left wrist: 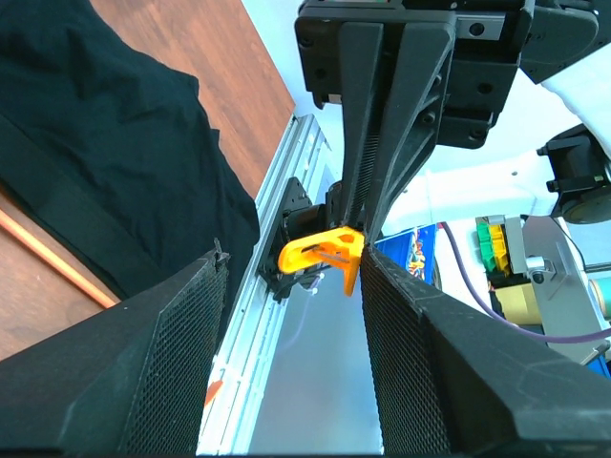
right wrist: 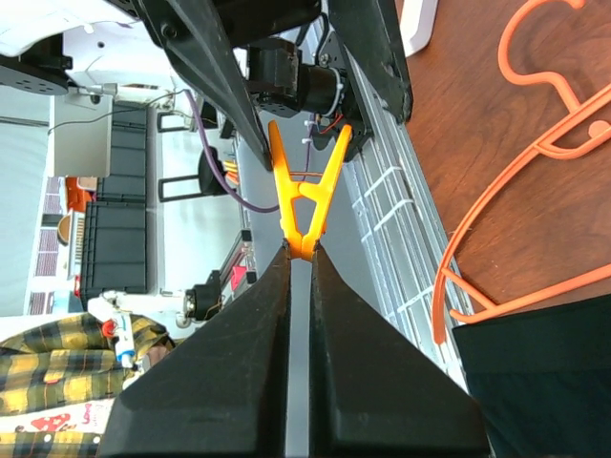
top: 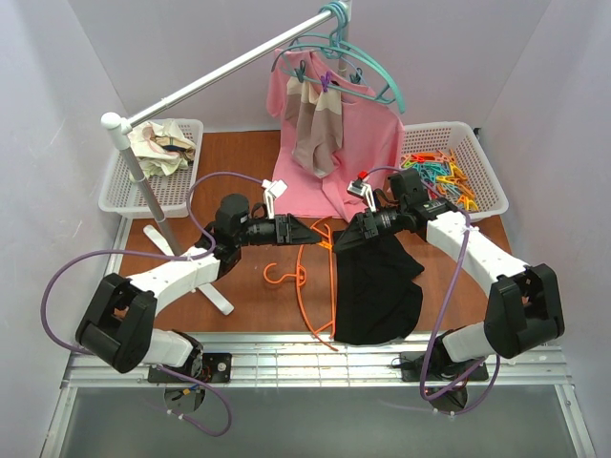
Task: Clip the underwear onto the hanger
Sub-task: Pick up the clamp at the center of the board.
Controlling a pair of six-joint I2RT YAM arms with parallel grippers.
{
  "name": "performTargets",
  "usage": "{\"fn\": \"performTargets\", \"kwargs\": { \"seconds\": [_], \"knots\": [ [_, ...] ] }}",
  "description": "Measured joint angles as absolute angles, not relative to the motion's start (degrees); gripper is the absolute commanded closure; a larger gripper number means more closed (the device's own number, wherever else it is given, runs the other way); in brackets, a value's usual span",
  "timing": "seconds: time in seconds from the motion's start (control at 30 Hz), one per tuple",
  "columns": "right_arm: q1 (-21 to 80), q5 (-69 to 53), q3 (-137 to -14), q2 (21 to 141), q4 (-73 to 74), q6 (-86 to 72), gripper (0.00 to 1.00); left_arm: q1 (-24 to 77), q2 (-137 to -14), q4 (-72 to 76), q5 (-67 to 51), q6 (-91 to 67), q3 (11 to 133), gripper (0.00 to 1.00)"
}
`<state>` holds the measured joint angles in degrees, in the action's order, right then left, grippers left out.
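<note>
**Q:** Where do the task's things lie?

**A:** The black underwear [top: 377, 286] lies on the brown tabletop [top: 248, 296] in front of the right arm, with its near edge reaching the tabletop's front edge. The orange hanger [right wrist: 439, 303] lies flat just to its left, hook pointing left. The cloth's left edge lies just beside the hanger's frame.

**Q:** How do the claws stand?

**A:** They meet tip to tip over the hanger's far corner. The right claw [right wrist: 301, 253] is closed, pinching an orange clothes peg [right wrist: 304, 191] by its nose, with the handles pointing toward the left arm. The left claw [left wrist: 294, 258] stands open, one finger on either side of the peg's splayed handles. The left wrist view shows a gap beside the peg, so this claw has no grip on it.
</note>
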<state>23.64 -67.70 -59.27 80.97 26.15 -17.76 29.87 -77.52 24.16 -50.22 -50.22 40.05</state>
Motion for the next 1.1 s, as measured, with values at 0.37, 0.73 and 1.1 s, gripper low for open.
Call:
{"fn": "performTargets", "kwargs": {
  "seconds": [0.37,0.73,1.1],
  "knots": [
    [23.64,-70.13,-58.24,81.58,25.04,-17.5,0.99,33.23,-79.77,26.17,-48.42,-51.4,41.21,0.59],
    [23.05,-70.48,-58.24,82.85,24.88,-16.21,0.99,34.7,-80.93,27.07,-47.35,-52.01,41.95,0.65],
    [20.58,-71.35,-58.15,82.85,23.92,-15.66,0.99,34.7,-80.93,27.07,-46.87,-52.9,41.95,0.71]
  ]
}}
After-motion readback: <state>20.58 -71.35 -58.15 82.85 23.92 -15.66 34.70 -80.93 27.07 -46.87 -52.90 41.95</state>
